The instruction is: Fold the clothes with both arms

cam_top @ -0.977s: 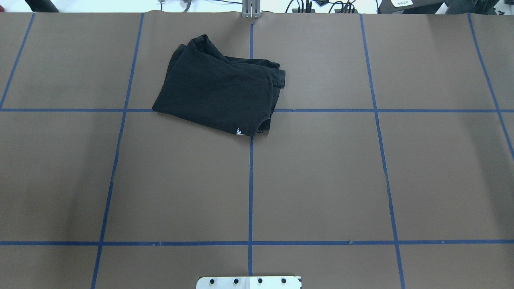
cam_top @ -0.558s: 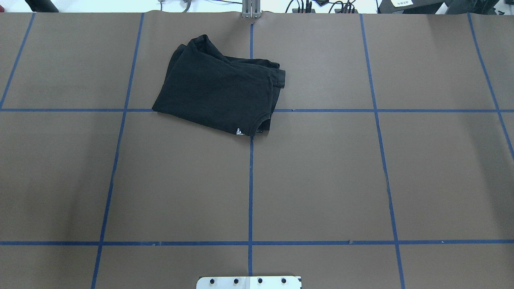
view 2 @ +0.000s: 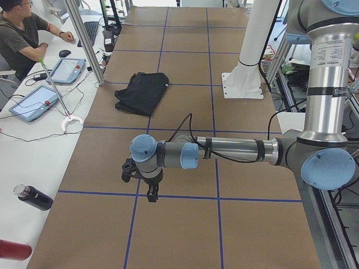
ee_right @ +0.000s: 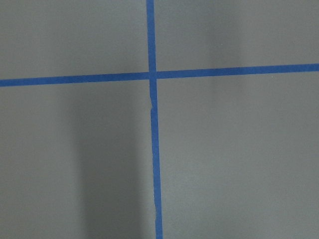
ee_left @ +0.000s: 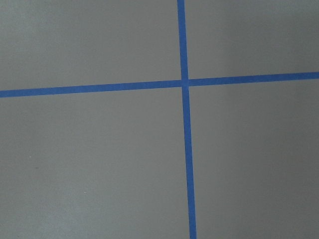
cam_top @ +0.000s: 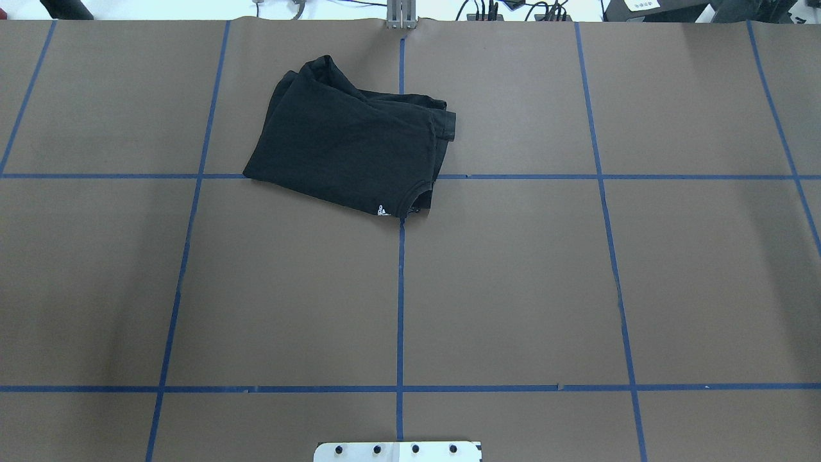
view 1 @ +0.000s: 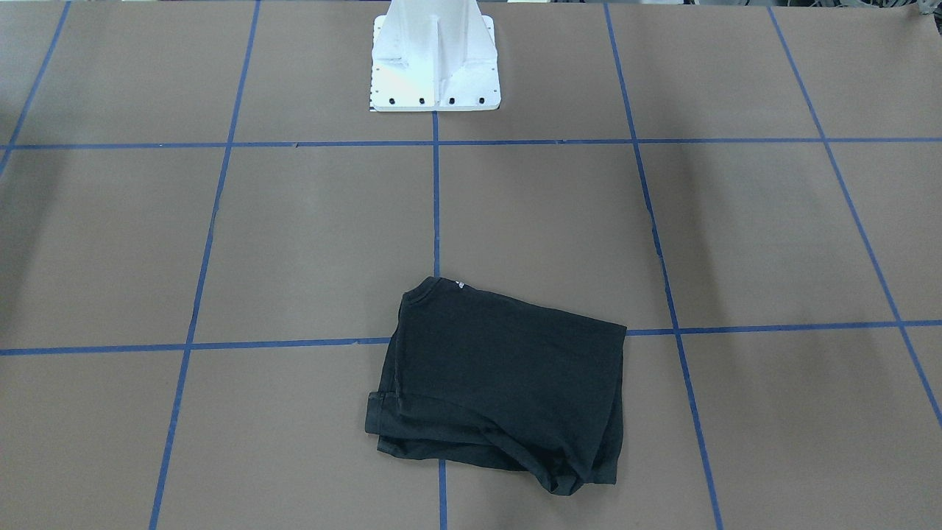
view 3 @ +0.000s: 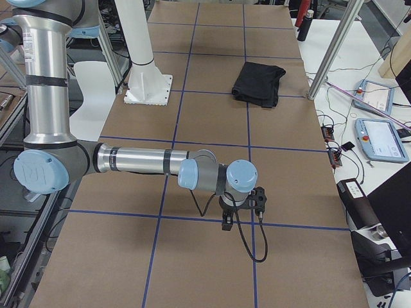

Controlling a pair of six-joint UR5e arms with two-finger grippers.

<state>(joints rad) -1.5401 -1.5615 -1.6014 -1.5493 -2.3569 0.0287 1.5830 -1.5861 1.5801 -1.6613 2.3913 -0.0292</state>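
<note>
Black T-shirt (cam_top: 349,151) lies folded, far centre. Left gripper (view 2: 151,195) and right gripper (view 3: 227,223) hang well apart from it, both open. Folding judged complete; next, inspection only.

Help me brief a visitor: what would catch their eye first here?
A folded black T-shirt lies on the brown table, on the side far from the robot, across the middle blue line. In the side views, the left arm and right arm stretch out over the table's ends, well away from the shirt.
</note>
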